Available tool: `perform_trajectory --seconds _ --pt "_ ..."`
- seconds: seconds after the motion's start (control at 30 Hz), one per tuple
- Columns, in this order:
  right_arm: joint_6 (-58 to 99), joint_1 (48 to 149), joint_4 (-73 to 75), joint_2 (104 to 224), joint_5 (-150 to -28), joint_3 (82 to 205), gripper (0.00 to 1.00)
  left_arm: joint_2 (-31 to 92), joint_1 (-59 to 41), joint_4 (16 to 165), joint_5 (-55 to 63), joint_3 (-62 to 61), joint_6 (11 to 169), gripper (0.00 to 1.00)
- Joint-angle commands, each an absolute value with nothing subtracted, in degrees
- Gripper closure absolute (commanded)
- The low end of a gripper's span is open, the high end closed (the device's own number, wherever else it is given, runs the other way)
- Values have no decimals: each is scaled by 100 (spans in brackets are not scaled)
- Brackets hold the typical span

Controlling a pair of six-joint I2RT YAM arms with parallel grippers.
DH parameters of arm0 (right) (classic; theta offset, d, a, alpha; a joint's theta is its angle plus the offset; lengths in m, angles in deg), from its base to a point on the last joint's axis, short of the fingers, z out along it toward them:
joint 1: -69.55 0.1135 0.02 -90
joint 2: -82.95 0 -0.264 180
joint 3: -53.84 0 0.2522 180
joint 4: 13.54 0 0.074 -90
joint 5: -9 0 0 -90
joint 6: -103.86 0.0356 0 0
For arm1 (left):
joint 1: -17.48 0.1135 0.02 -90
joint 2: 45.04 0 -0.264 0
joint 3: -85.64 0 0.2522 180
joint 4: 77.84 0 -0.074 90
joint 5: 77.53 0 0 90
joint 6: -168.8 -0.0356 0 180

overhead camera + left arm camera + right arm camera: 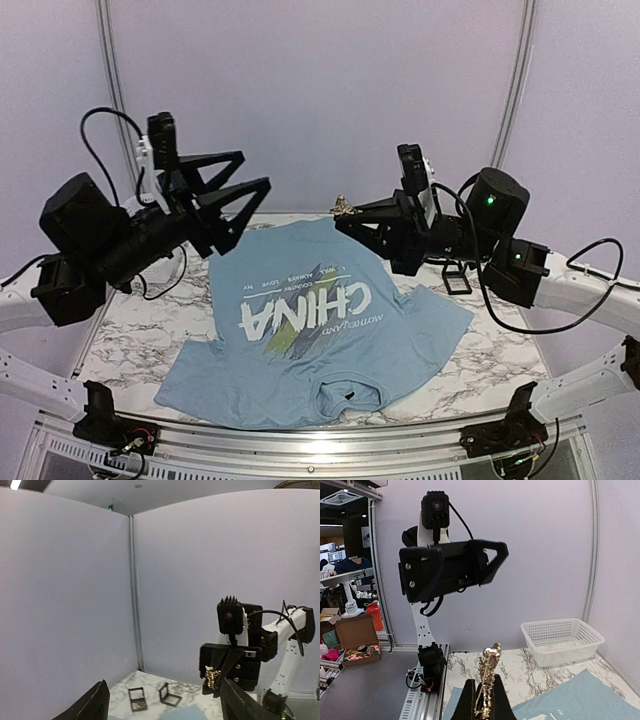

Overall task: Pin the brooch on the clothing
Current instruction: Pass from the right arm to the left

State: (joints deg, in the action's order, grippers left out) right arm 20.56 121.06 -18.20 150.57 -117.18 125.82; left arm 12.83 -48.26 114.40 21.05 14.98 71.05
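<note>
Spreading across the white marble-patterned table (120, 340), the light blue short-sleeved T-shirt with big white "CHINA" lettering (330, 350) lay flat and limp. It was thin, soft cloth that I judged would bunch or lift with a pin unless a fold was pinched up or the fabric was held down beside the chosen spot. Above its far left corner the left gripper (256, 170) hung in the air with its jaws spread wide and nothing between them. Opposite, over the shirt's far edge, the right gripper (343, 215) was clenched on the small ornate gold metal brooch (345, 206), held upright and edge-on well above the cloth. Light, stiff and probably slick, with fine relief, it looked apt to twist or slip; gripping its sturdier body by the edges, leaving the back free, seemed soundest.
</note>
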Motion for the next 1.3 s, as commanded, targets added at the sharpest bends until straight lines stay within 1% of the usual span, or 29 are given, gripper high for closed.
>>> perform_trajectory --seconds 0.0,0.07,0.13,0.27,0.37,0.63,0.8,0.87,0.97,1.0,1.07,1.2,1.27 --pt "1897 12176 -2395 15111 -11892 12649 100 1990 -4826 10381 903 997 8253 21" --pt "1912 12196 -2374 15091 -11861 12645 100 2192 -4826 10318 827 804 8233 23" --pt "1922 12209 -2391 15060 -11828 12620 100 2329 -4830 10300 842 693 8207 30" --pt "1900 12220 -2371 15035 -11745 12583 100 2532 -4835 10308 645 465 8188 49" --pt "1847 12220 -2305 15057 -11731 12595 100 2614 -4835 10340 608 334 8172 56" --pt "1789 12237 -2247 15071 -11773 12618 100 2803 -4835 10531 817 202 8168 63" --pt "1759 12237 -2196 15054 -11778 12614 100 2965 -4835 10536 776 50 8192 64" --pt "1751 12246 -2184 15054 -11781 12601 100 2982 -4835 10545 733 17 8171 68" --pt "1746 12245 -2177 15045 -11774 12579 100 3006 -4835 10567 735 -10 8145 77" --pt "1747 12246 -2182 15045 -11780 12579 100 3004 -4835 10576 737 -10 8139 79" --pt "1740 12254 -2184 15052 -11783 12579 100 3045 -4833 10580 693 -18 8128 79" --pt "1726 12254 -2171 15068 -11787 12583 100 3115 -4835 10580 532 -64 8152 77" --pt "1714 12255 -2154 15062 -11791 12587 100 3125 -4835 10580 496 -80 8161 83"
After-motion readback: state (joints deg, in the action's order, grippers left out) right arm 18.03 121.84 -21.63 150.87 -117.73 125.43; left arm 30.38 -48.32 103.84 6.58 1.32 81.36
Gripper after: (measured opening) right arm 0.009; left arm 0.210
